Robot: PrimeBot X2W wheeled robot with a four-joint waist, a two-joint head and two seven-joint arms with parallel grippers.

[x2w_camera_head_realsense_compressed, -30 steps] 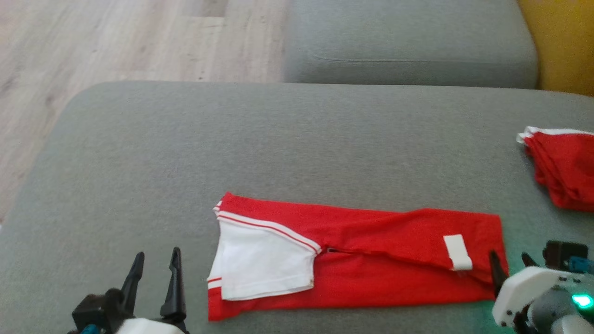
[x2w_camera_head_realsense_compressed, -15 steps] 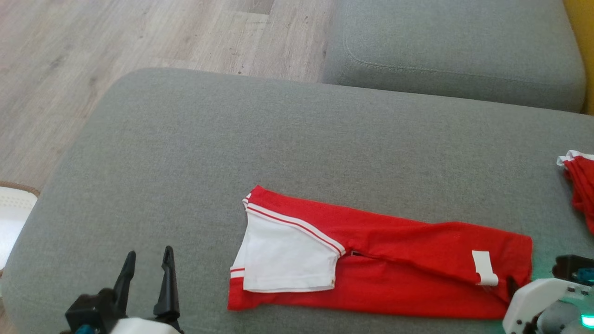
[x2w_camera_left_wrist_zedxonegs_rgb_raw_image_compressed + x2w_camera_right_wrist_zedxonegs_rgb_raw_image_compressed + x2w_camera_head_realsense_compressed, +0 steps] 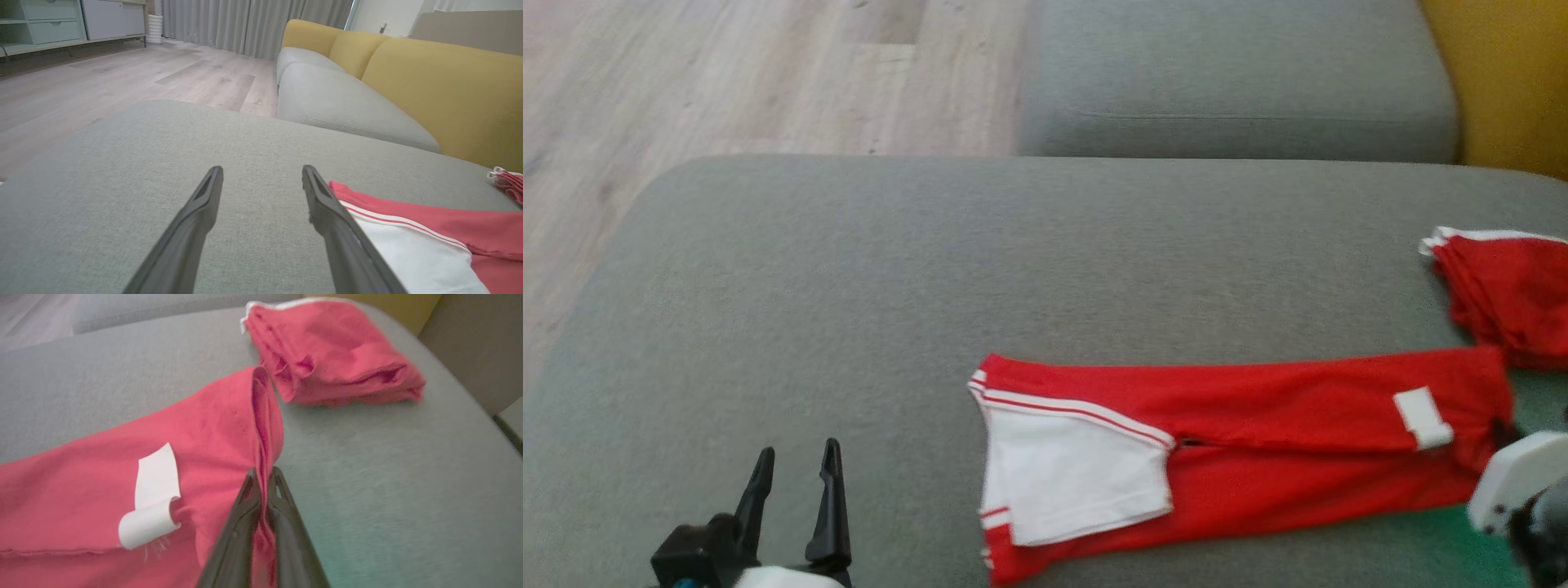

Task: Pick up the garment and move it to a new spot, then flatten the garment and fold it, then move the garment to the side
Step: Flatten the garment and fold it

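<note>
The garment (image 3: 1258,457) is a long red strip with a white sleeve panel folded over its left part, lying flat on the grey cushion (image 3: 931,286). My right gripper (image 3: 264,474) is shut on the garment's right edge (image 3: 261,416), with red cloth pinched between the fingers beside a curled white label (image 3: 153,506). Its white housing (image 3: 1515,482) sits at the lower right of the head view. My left gripper (image 3: 796,461) stands open over bare cushion, left of the garment's white end (image 3: 408,253), holding nothing (image 3: 261,173).
A second folded red cloth pile (image 3: 1503,294) lies just beyond the garment's right end (image 3: 331,355). A grey sofa seat (image 3: 1233,82) with a yellow backrest (image 3: 1503,82) stands behind. Wooden floor (image 3: 727,82) lies off the cushion's left edge.
My right gripper has shut on the garment's right edge, and the garment has slid right toward the red pile. The head camera swung meanwhile. The left gripper stayed open and still.
</note>
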